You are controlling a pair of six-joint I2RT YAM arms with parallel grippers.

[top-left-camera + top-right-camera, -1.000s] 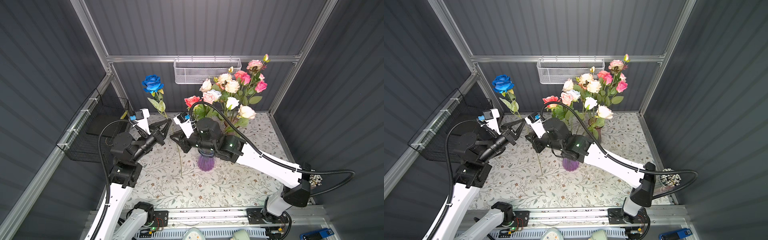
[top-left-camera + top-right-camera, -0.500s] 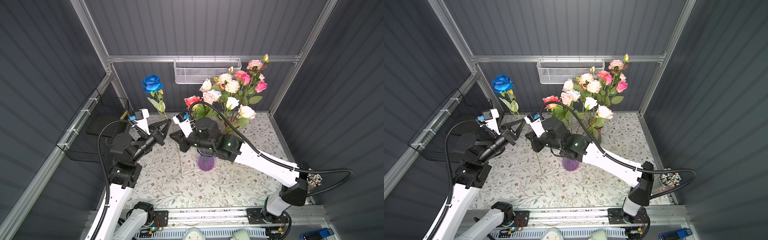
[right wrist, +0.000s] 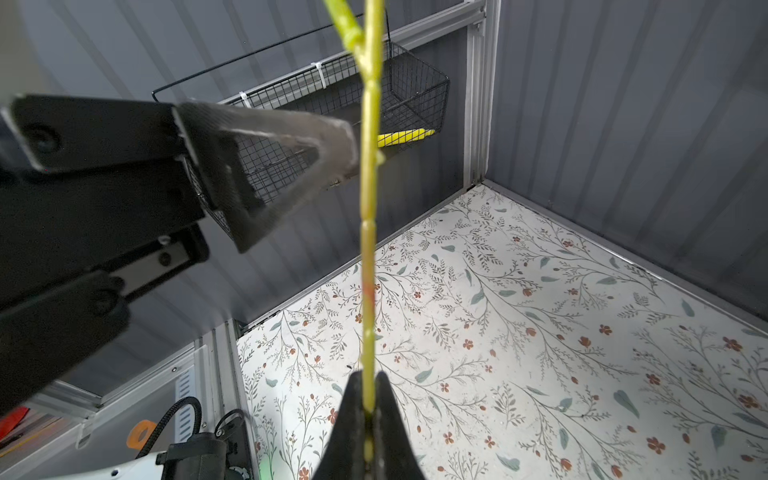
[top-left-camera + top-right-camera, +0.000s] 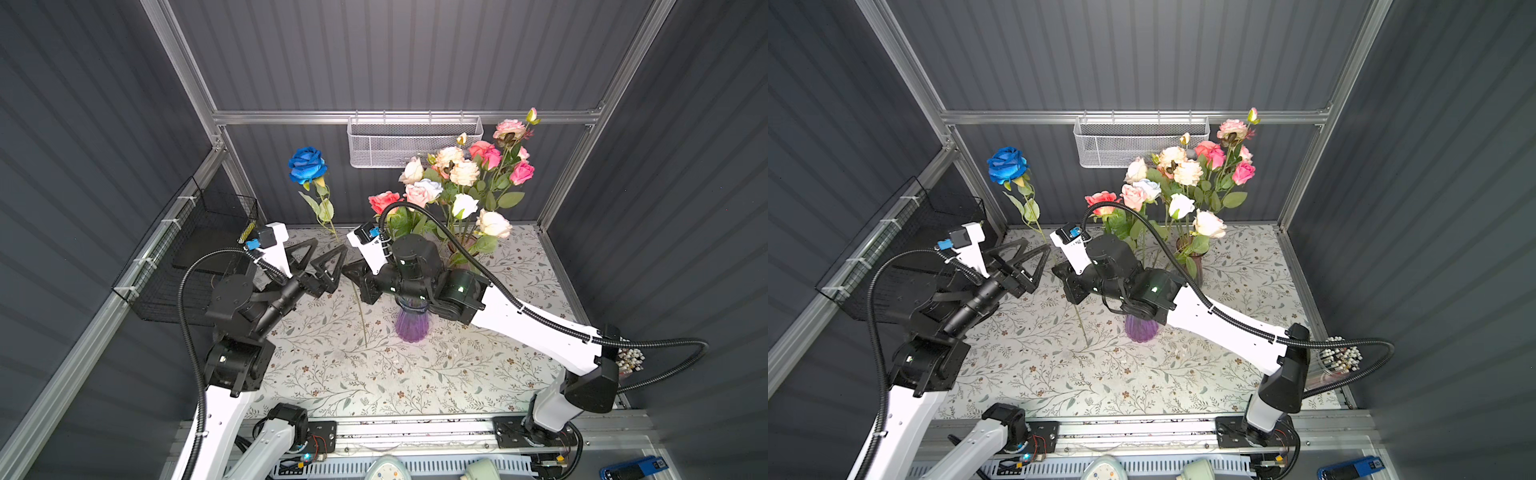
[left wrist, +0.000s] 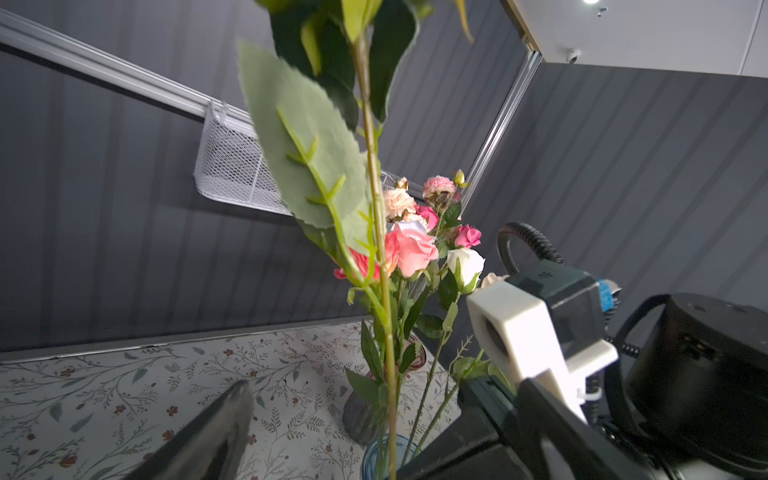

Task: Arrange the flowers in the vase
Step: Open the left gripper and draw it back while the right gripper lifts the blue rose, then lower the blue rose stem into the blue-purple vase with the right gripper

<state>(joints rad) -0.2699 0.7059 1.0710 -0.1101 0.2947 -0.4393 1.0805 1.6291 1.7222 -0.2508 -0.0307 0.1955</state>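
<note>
The blue rose has cloth-like matt petals and a smooth plastic stem. The vase looks like glossy purple glass. The white basket is metal mesh; the bench cover is matt, printed.

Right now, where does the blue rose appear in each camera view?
Top view: blue rose head upper left of centre, before the back wall.
Top view: head further left, same height.
Left wrist: head out of frame; only stem and leaves, centre.
Right wrist: only bare stem, centre, pinched in the right end effector.
Shared landmark: the floral mat, seen in all four.
</note>
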